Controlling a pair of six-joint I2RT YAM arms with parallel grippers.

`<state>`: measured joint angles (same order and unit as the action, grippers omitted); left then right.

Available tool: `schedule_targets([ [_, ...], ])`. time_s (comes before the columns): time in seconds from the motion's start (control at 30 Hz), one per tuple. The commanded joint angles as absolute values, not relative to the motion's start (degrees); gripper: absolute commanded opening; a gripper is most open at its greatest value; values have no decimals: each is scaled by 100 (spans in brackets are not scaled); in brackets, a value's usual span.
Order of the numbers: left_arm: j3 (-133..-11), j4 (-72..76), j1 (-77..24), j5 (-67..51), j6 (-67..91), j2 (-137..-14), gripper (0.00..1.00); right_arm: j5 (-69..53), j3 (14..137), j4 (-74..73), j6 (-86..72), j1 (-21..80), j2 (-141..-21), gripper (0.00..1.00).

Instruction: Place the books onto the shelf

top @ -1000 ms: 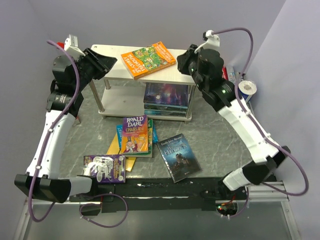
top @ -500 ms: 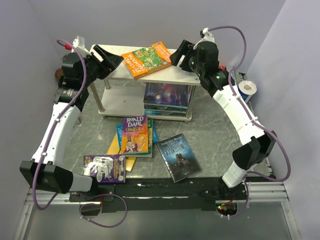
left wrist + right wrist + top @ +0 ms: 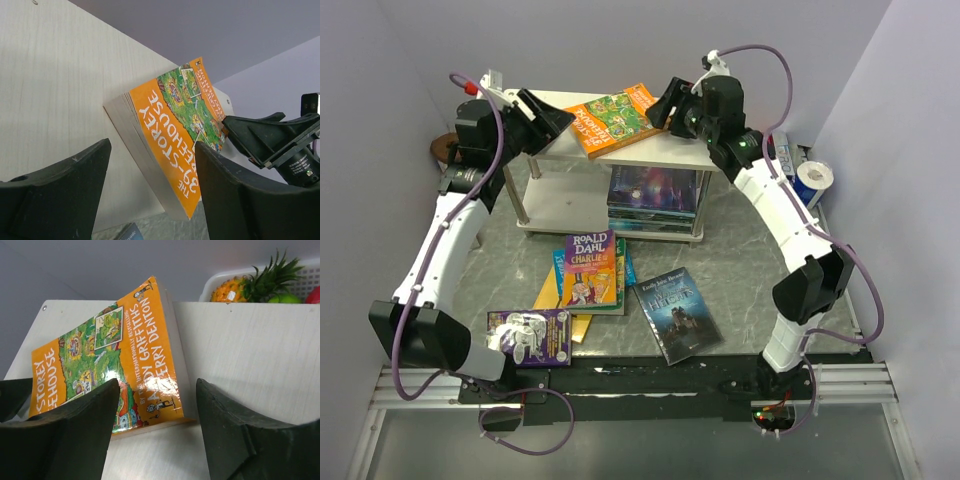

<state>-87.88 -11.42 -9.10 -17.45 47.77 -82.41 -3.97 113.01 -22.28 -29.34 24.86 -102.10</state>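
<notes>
Orange book (image 3: 618, 118): flat and askew on the shelf (image 3: 655, 152) top.
Left fingers (image 3: 552, 117): at the orange book's 9 o'clock.
Right fingers (image 3: 665, 100): at its 3 o'clock.
Lower board (image 3: 565, 200): stacked books (image 3: 655, 195) at its right end.
Counter (image 3: 740, 270): Dahl pile (image 3: 590, 268) in the centre, castle book (image 3: 678, 313) at its 4 o'clock, purple book (image 3: 530, 335) at its 8 o'clock.

I work in a robotics test cell, a lab set-up and not a home. Plain pale lilac walls (image 3: 620, 40) box in the grey marbled tabletop (image 3: 740, 260) at the back and on both sides. Along the bottom of the overhead view, my left arm (image 3: 445, 235) and right arm (image 3: 775, 205) rise from a silver aluminium rail (image 3: 850, 380), with purple cables (image 3: 760, 48) looping off them. What is laid out reads as props. There is a low shelf (image 3: 665, 152) at top centre and children's paperbacks (image 3: 590, 268) scattered mid-frame. At the upper right of my right wrist view, a white basket (image 3: 300, 275) holds a pineapple (image 3: 240, 290).
</notes>
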Motion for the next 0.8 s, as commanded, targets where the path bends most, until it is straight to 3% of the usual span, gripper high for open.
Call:
schedule_targets([
  [0.0,-9026,-1002,-932,-1925,4790,-8358,74,-721,10689,-1873,-3023,2522,-9792,67],
  [0.27,-9132,-923,-932,-1986,4860,-8578,71,-835,9485,-1310,-3120,2733,-8948,55],
  [0.77,-9141,-817,-932,-1987,4896,-8596,71,-589,9053,-1353,-3085,2927,-8561,54],
])
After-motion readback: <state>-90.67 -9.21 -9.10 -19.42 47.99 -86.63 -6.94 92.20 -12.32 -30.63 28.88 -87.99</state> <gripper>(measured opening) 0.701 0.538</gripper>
